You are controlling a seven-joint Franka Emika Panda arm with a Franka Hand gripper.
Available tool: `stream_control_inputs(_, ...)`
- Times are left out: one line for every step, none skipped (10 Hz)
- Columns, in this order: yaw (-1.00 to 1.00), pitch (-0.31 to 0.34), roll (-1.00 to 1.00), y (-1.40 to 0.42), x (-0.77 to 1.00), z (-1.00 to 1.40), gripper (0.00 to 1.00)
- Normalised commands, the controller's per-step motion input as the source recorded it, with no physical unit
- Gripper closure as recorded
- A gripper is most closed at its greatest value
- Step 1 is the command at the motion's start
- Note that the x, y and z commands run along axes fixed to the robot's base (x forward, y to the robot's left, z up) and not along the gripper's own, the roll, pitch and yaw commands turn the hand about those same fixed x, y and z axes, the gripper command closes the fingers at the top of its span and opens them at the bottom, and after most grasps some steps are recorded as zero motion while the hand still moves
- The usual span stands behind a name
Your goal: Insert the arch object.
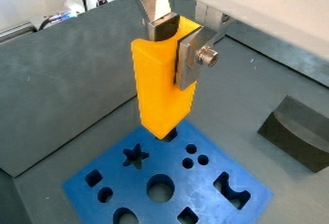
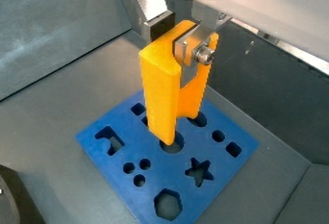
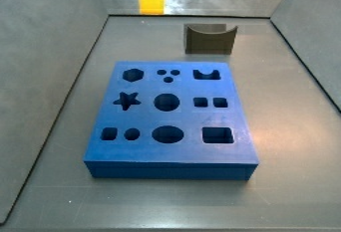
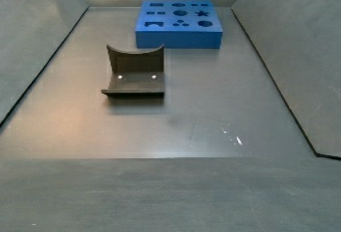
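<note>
Tool (image 1: 171,43) grips our yellow block (image 1: 164,88) upright, hanging above the blue board (image 2: 229,162) on the counter (image 4: 200,107). In both wrist views the block's lower end hovers over the holes, not yet seated. We judge pickup done; alignment and insertion remain. A dark grey block (image 4: 135,72) sits apart.

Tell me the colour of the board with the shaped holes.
Blue; the board shows best in a side view.
</note>
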Motion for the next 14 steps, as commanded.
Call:
stream_control_inputs(-0.04,0.000,0.00,0.00,0.01,0.00,1.00)
stream_control_inputs(-0.71,0.013,0.00,0.10,0.35,-0.07,1.00)
stream_control_inputs(-0.85,0.000,0.00,0.18,0.30,-0.01,1.00)
stream_control_inputs(-0.87,0.000,0.00,0.17,0.29,-0.01,1.00)
stream_control_inputs(-0.88,0.000,0.00,0.16,0.28,-0.01,1.00)
stream_control_inputs(-0.88,0.000,-0.01,0.16,0.28,0.00,1.00)
stream_control_inputs(-0.88,0.000,-0.01,0.16,0.28,0.00,1.00)
stream_control_inputs(-0.89,0.000,0.00,0.16,0.28,-0.04,1.00)
stream_control_inputs(-0.90,0.000,0.00,0.15,0.27,-0.10,1.00)
stream_control_inputs(-0.90,-0.013,0.01,0.13,0.27,-0.20,1.00)
stream_control_inputs(-0.91,-0.007,0.04,0.09,0.26,-0.25,1.00)
stream_control_inputs(-0.94,-0.006,0.07,0.04,0.22,-0.30,1.00)
stream_control_inputs(-0.95,-0.004,0.07,0.04,0.21,-0.31,1.00)
stream_control_inputs(-0.95,-0.004,0.08,0.04,0.21,-0.31,1.00)
